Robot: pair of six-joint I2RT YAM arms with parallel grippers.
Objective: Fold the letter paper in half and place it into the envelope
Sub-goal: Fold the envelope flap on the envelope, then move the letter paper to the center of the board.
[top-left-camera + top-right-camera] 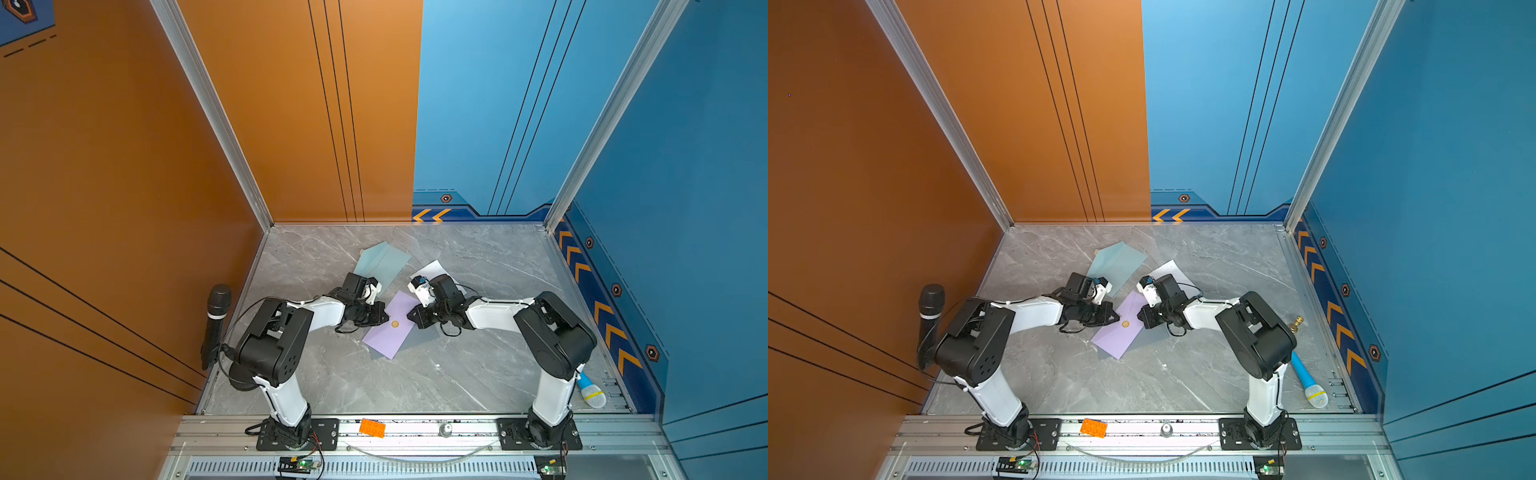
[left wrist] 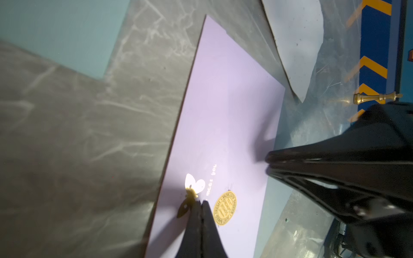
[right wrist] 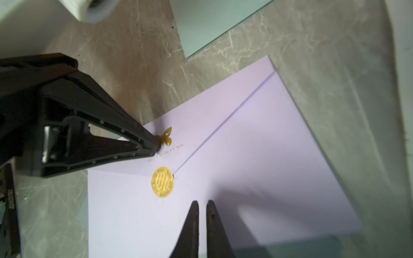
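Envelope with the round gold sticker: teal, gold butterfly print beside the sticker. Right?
No: the envelope is lilac, not teal, as the right wrist view shows. The round gold sticker and gold butterfly print beside it are as stated. The teal sheet is a separate paper.

Lilac envelope point(image 1: 386, 337) flat mid-table, gold seal point(image 1: 395, 323); teal sheet point(image 1: 384, 259) beyond, possibly folded

Black microphone point(image 1: 217, 320) standing at marble tabletop point(image 1: 457, 374) left edge; blue microphone point(image 1: 1306, 380) lying at right edge, gold chess piece point(image 1: 1296, 324) near it; orange brick point(image 1: 372, 428) just off front edge.
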